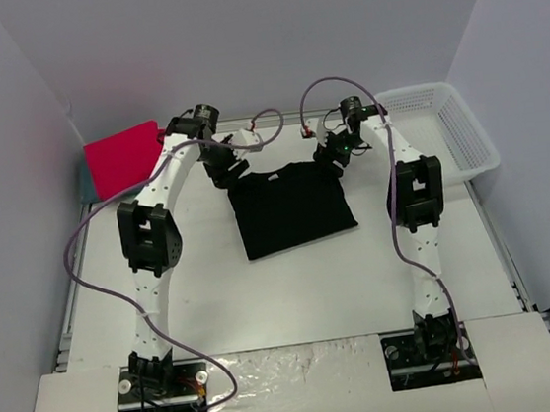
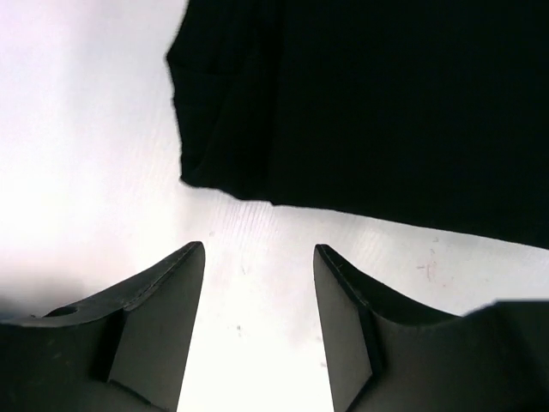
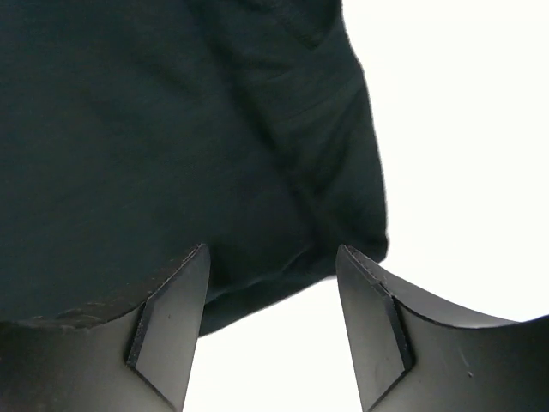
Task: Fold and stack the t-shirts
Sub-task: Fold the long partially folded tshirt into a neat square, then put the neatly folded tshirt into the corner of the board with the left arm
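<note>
**Both claws spread at the black shirt's far corners**

At the upper left of the top view you see the red shirt [image 1: 123,159] folded flat, with an edge of the teal shirt [image 1: 85,184] showing beside it.

Next comes your left claw [image 1: 223,169], at the upper left corner of the black shirt [image 1: 290,207]. In the left wrist view its jaws [image 2: 257,253] stand spread with bare table [image 2: 86,129] between them, and the shirt [image 2: 386,103] fills the upper right.

The black shirt lies folded mid-frame.

Your right claw [image 1: 334,154] sits at the shirt's upper right corner. Its jaws [image 3: 273,253] are spread too, pinching nothing, with the cloth's edge [image 3: 171,129] seen past the tips.

The basket [image 1: 445,127] sits at the upper right.
</note>
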Tool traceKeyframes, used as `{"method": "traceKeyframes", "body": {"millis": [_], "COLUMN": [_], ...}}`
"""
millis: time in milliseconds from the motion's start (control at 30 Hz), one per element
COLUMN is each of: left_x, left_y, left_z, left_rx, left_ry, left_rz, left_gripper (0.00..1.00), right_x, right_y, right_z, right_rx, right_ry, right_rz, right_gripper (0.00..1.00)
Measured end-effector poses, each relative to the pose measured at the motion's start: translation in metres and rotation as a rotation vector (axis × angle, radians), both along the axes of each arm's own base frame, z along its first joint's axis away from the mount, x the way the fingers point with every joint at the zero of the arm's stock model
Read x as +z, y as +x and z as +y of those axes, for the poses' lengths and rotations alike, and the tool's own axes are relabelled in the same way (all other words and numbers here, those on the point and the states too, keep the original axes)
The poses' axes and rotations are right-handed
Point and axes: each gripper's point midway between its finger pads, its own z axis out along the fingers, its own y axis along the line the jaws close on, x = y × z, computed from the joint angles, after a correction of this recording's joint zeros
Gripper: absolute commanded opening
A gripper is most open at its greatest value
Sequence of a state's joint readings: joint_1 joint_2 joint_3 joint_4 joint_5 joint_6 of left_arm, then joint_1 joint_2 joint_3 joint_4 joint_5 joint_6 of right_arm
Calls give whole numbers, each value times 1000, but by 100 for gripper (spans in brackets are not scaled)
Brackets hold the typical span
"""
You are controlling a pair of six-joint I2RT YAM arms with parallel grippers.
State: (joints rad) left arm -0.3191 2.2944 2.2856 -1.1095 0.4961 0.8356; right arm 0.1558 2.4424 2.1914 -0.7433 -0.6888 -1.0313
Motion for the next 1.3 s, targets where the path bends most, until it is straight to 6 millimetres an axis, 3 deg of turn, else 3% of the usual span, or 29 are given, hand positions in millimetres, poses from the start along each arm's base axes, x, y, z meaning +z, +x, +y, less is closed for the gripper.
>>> {"method": "traceKeyframes", "body": {"millis": [133,200,233,367,467,500,567,667,733,800,1000,1067,1300], "left_x": [37,61,73,108,94,81,53,12,-2,-3,11,10,11], "left_y": [-9,-21,-31,-62,-84,-91,-103,-115,-120,-119,-98,-97,-91], "left_z": [4,9,13,20,24,25,27,32,41,50,76,86,109], "left_rx": [108,166,203,313,359,372,401,465,517,565,683,730,850], "left_ry": [-34,-65,-84,-177,-224,-227,-237,-259,-274,-308,-494,-549,-710], "left_rz": [-75,-125,-139,-190,-131,-84,26,192,264,302,308,337,415], "left_gripper": [37,37,47,44,64,64,64,84,92,97,95,95,94], "right_x": [23,43,53,94,101,99,86,63,57,56,49,43,8], "right_y": [-28,-44,-52,-80,-116,-128,-153,-183,-196,-204,-223,-227,-228], "right_z": [-6,-9,-10,1,26,33,51,72,84,98,132,144,172], "right_rx": [-29,-57,-69,-115,-88,-74,-33,21,46,64,118,140,168], "right_ry": [-11,-16,-25,-67,-121,-143,-205,-308,-351,-379,-448,-463,-529], "right_rz": [-1,-27,-40,-116,-145,-146,-143,-140,-151,-184,-248,-258,-252], "right_gripper": [61,65,68,65,61,60,59,60,61,62,62,57,57]}}
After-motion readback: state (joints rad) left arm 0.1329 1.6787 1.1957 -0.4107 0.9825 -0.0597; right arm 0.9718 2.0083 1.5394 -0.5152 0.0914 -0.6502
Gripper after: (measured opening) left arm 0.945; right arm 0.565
